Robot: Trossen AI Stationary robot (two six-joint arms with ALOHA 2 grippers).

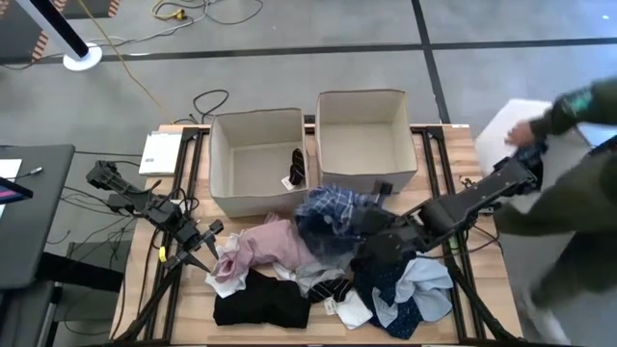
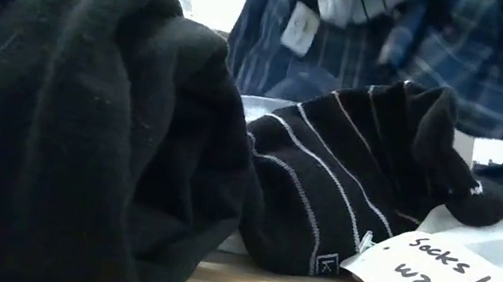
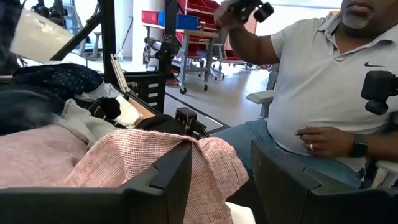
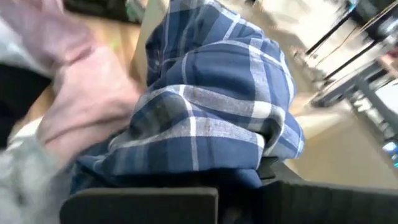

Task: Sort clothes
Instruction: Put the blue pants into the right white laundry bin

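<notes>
wooden table [image 1: 145,289], grey floor [image 1: 501,67], seated person [image 3: 323,81]

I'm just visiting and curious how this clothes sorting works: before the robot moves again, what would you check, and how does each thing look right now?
1. Right gripper has a garment: ok, shut on the blue plaid garment, which looks lifted in the low view.
2. Plaid is free of the pile: cannot tell; it overlaps the pink garment.
3. Left gripper is ready: ok, open at the pink garment's edge, holding nothing.
4. Boxes have room: ok; the left box holds one dark item, the right box looks empty.
5. Person is clear of the arms: not ok, close beside the right arm.
</notes>
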